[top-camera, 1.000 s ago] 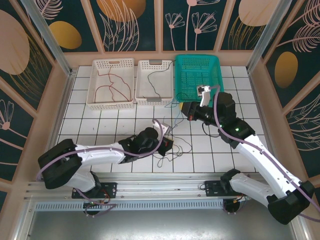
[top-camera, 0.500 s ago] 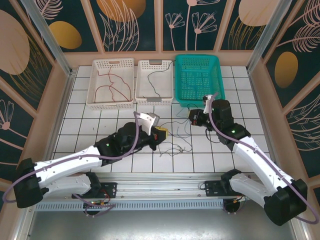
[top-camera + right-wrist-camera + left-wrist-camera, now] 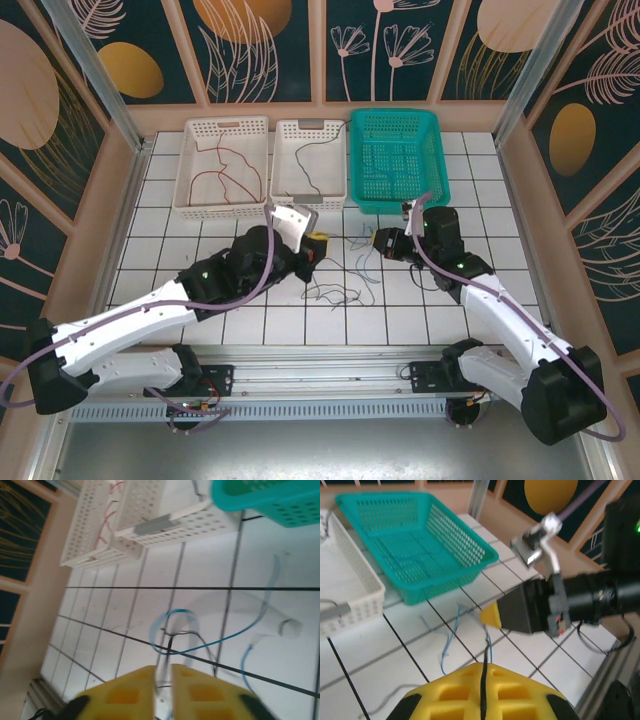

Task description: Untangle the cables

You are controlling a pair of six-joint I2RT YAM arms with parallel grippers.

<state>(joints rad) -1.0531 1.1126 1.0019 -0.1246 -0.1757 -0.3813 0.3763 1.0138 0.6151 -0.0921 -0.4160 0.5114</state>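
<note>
The loose cables (image 3: 343, 291), thin blue and black strands, lie tangled on the white tiles between my two grippers. My left gripper (image 3: 316, 243) hovers over the tiles below the middle basket. In the left wrist view its yellow jaws (image 3: 484, 666) are shut on a black cable (image 3: 483, 680), which runs forward towards blue strands (image 3: 451, 639). My right gripper (image 3: 377, 243) faces it from the right. Its fingers (image 3: 162, 670) stand narrowly apart, with a blurred strand in the gap. Beyond them lie a blue loop (image 3: 176, 613) and a black strand (image 3: 196, 635).
Three baskets line the back. A white basket (image 3: 228, 124) holds red cables, a second white basket (image 3: 310, 126) holds a thin dark cable, and the teal basket (image 3: 395, 118) stands at the right. Patterned walls and metal posts fence the tiled floor.
My left gripper moved away from the bases towards the baskets, drawing the black cable along. My right gripper came down from the teal basket's edge to the tiles, and its jaws parted slightly.
</note>
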